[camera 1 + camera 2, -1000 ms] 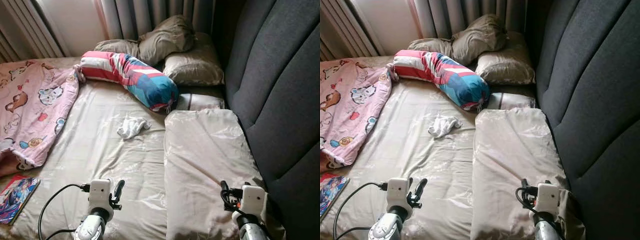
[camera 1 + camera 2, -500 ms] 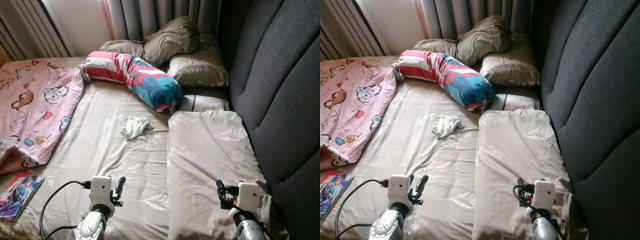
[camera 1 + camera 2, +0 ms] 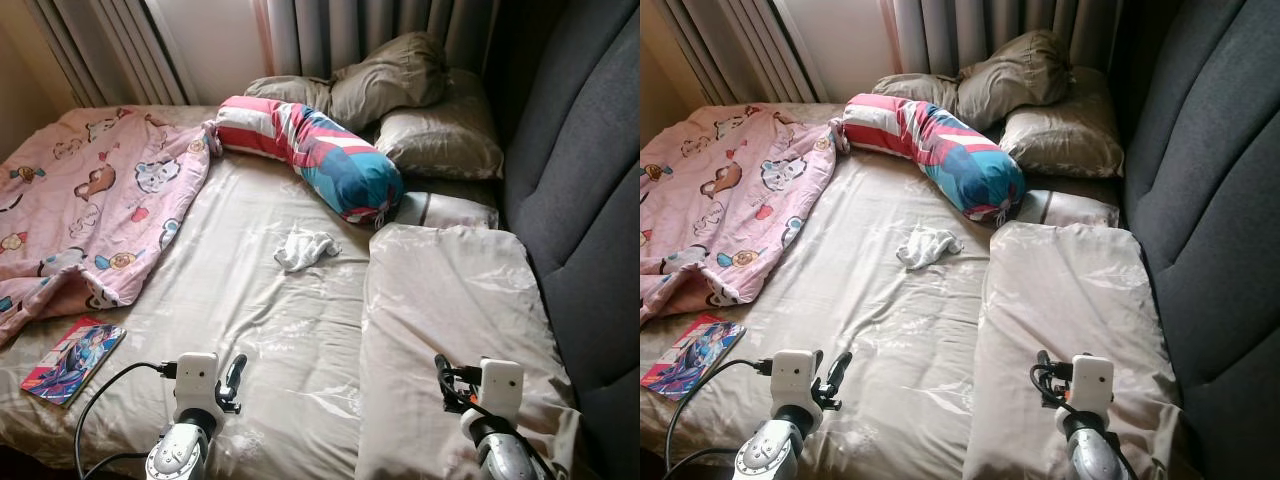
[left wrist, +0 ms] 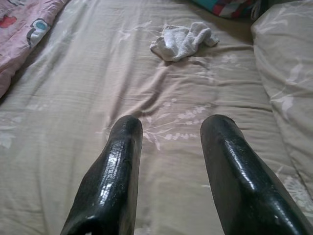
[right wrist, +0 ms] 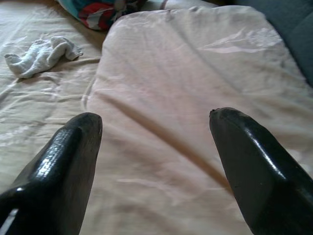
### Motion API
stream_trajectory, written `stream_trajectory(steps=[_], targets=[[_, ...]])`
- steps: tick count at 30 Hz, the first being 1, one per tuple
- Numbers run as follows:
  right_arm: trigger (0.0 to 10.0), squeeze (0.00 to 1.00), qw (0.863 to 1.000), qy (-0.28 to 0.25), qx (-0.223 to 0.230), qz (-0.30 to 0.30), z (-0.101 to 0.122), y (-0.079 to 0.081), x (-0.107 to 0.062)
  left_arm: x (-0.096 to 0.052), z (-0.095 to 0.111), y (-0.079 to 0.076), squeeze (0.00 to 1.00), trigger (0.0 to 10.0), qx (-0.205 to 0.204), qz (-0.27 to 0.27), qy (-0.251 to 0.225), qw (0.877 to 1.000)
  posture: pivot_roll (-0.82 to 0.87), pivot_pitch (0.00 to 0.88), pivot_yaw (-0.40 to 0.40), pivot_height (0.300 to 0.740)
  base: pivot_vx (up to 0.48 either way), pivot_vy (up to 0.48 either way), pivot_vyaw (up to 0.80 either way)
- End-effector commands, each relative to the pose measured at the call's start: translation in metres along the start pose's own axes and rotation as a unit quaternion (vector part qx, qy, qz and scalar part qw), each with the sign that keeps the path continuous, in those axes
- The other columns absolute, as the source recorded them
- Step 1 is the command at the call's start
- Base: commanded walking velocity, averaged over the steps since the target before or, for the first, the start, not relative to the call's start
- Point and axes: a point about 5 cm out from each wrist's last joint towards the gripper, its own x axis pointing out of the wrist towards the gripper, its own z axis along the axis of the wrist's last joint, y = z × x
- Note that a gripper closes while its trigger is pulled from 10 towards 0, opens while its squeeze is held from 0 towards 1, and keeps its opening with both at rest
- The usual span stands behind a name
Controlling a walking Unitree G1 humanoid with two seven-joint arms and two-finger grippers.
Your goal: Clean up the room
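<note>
You are standing at the near edge of the bed with both arms held low over it. The left gripper has its two fingers parted with nothing between them, and it hangs above the sheet near the near edge. The right gripper is also spread wide and empty, above the flat pillow that lies along the headboard side.

The thing you most likely want first is the small white cloth. It lies crumpled about the middle of the bed, just in front of the end of the striped bolster. From the left gripper it lies straight ahead and a little toward the headboard side; from the right gripper it lies ahead and well off to the left. So I judge the left arm is the nearer one. The cloth has no clear long axis, it is only a loose heap, so the angle of the fingers matters little.

The head views show you more things to tidy: a pink blanket bunched toward the far left corner and a book at the near left corner. The left wrist view shows better how the cloth lies and that the sheet before it is free.
</note>
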Motion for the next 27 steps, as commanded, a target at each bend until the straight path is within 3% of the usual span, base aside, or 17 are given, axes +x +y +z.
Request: stream_trajectory(steps=[1, 10, 27], targets=[[10.0, 0.0, 1.0, 0.019, -0.001, 0.003, -0.0085, 0.003, -0.0035, -0.0038, -0.0029, 0.0037, 0.0, 10.0, -0.004, 0.004, 0.008, 1.0, -0.01, 0.24, 0.065, 0.74, 0.0, 0.292, 0.0], [10.0, 0.0, 1.0, 0.021, -0.002, 0.004, -0.0089, 0.0036, -0.0028, -0.0039, -0.0032, 0.0043, 0.0, 10.0, -0.004, 0.005, 0.009, 1.0, -0.01, 0.243, 0.063, 0.74, 0.0, 0.299, 0.68], [10.0, 0.0, 1.0, 0.023, 0.013, -0.001, -0.008, 0.0043, -0.0002, -0.0036, -0.0022, 0.0034, 0.0, 10.0, -0.006, 0.006, 0.008, 1.0, -0.01, 0.243, 0.06, 0.74, -0.042, 0.308, 0.0]])
